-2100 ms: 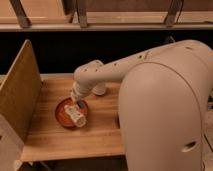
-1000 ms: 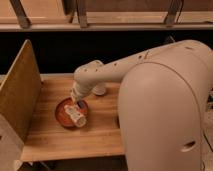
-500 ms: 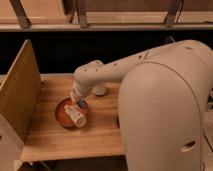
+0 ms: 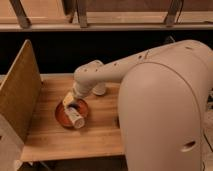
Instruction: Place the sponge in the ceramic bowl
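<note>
The ceramic bowl (image 4: 61, 116), a shallow red-orange dish, sits on the wooden table at the left. My gripper (image 4: 75, 116) reaches down into it from the right and covers the bowl's far rim. The white arm runs back from there to the big white body on the right. The sponge is hidden; I cannot make it out under or beside the gripper. A pale yellowish patch (image 4: 67, 97) shows at the bowl's far rim, next to the wrist.
The wooden table (image 4: 55, 142) ends in a front edge near the bottom. A tall wooden panel (image 4: 20, 95) walls off its left side. A white paper cup (image 4: 100, 89) stands behind the arm. My white body (image 4: 165, 110) fills the right.
</note>
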Robot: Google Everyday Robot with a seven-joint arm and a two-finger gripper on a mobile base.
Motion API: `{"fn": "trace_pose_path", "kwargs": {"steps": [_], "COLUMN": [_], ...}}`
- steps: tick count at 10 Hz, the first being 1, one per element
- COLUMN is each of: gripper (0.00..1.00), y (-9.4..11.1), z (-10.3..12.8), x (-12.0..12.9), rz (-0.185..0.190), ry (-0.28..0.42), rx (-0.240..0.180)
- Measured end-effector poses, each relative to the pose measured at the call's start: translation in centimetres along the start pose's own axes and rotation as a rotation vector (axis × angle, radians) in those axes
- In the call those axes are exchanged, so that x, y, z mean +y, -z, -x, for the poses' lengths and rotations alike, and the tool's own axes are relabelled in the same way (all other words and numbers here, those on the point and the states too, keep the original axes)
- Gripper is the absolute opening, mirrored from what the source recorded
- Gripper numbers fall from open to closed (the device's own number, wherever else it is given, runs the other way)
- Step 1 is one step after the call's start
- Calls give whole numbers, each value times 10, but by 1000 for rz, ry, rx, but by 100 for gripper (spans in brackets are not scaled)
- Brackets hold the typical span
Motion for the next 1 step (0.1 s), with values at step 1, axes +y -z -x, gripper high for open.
{"fn": "trace_pose_path", "kwargs": {"steps": [1], "gripper": [80], "y": [0], "z": [0], "x": [0], "rz": [0], "ry": [0], "rx": [0]}}
